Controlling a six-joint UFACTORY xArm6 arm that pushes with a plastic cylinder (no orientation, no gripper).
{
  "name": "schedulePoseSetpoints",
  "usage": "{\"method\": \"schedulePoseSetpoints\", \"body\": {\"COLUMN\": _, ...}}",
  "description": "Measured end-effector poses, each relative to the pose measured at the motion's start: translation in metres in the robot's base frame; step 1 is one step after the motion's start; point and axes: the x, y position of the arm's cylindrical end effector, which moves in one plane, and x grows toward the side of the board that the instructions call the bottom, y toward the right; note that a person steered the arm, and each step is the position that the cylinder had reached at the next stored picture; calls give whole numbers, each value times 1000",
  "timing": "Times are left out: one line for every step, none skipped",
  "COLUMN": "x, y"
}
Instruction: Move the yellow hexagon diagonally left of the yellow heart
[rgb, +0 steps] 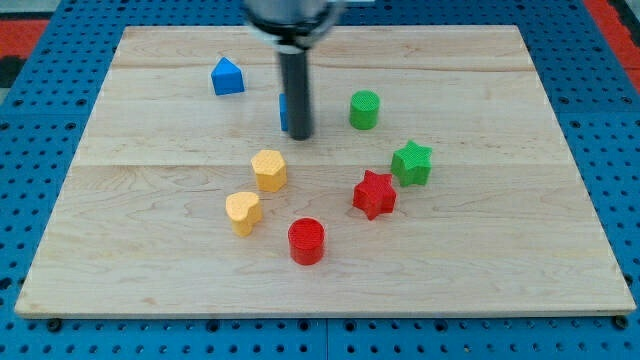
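The yellow hexagon (269, 169) sits near the middle of the wooden board. The yellow heart (243, 212) lies just below it and slightly to the view's left, a small gap apart. My tip (299, 135) stands above and to the right of the hexagon, apart from it. The rod hides most of a blue block (284, 112) right behind it.
A blue triangular block (227, 77) is at the top left. A green cylinder (364, 109) is right of the rod. A green star (411, 162), a red star (374, 194) and a red cylinder (306, 241) lie to the right and below. The board (130, 270) ends on blue pegboard.
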Motion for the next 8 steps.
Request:
{"method": "schedulePoseSetpoints", "body": {"x": 14, "y": 11}}
{"method": "schedulePoseSetpoints", "body": {"x": 34, "y": -18}}
{"method": "schedulePoseSetpoints", "body": {"x": 37, "y": -44}}
{"method": "schedulePoseSetpoints", "body": {"x": 55, "y": -36}}
{"method": "schedulePoseSetpoints", "body": {"x": 72, "y": -51}}
{"method": "schedulePoseSetpoints", "body": {"x": 78, "y": -63}}
{"method": "schedulePoseSetpoints", "body": {"x": 65, "y": -96}}
{"method": "schedulePoseSetpoints", "body": {"x": 44, "y": -117}}
